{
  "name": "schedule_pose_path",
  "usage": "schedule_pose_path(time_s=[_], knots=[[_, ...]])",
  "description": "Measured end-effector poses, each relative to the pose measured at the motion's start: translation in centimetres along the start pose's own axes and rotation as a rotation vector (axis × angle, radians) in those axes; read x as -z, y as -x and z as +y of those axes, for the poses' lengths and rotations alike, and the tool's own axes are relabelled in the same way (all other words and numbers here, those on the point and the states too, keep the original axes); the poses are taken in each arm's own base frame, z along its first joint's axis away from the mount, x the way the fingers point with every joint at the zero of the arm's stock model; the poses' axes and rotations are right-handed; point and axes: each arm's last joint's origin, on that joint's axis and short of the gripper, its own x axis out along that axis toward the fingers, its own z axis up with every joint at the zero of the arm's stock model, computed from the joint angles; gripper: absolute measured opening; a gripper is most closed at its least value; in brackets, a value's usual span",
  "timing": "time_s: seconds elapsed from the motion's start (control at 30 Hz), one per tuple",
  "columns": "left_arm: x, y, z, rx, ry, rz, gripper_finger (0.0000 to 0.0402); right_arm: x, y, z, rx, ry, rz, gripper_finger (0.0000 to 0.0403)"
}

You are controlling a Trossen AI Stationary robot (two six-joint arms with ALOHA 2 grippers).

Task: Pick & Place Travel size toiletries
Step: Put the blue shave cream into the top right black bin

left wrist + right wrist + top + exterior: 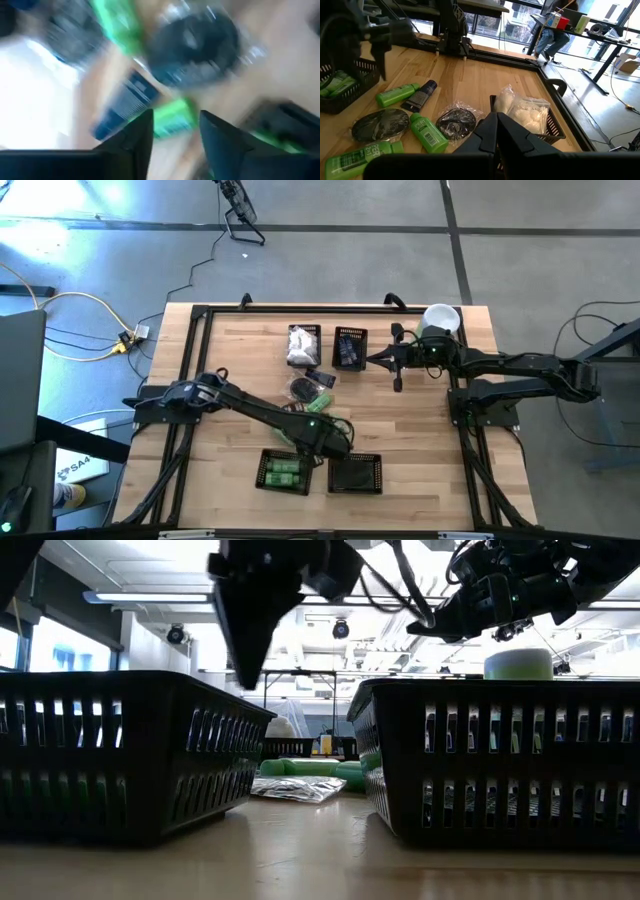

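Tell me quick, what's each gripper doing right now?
Left gripper: open, empty, above the loose bright green plastic tubes.
Right gripper: shut, holding nothing, over the black mesh basket.

The left wrist view is smeared by motion blur: a green tube (172, 117), a dark blue piece (125, 107) and a dark wrapped disc (195, 47) show only as streaks. In the low view, basket walls (500, 755) hide their contents.

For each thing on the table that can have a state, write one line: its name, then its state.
Left gripper: open, empty, above the loose green tubes.
Right gripper: shut, empty.
Front left basket: holds green tubes.
Front right basket: looks empty.
Back left basket: holds white packets.
Blue-black tube: lying flat, loose.
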Motion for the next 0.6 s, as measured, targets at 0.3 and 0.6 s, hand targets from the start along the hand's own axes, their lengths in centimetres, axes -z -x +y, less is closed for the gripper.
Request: schedule_pose_path(time_s=[0.3, 0.6], knots=[[-0.8, 2.1, 1.6, -0.270, -0.009, -0.355, 0.0028, 0.0, 0.0, 0.0, 0.000, 0.005, 0.000, 0.0003], [-1.9, 3.6, 3.3, -0.311, -0.025, -0.448, 0.0005, 0.0, 0.0, 0.0, -0.001, 0.005, 0.004, 0.0003]])
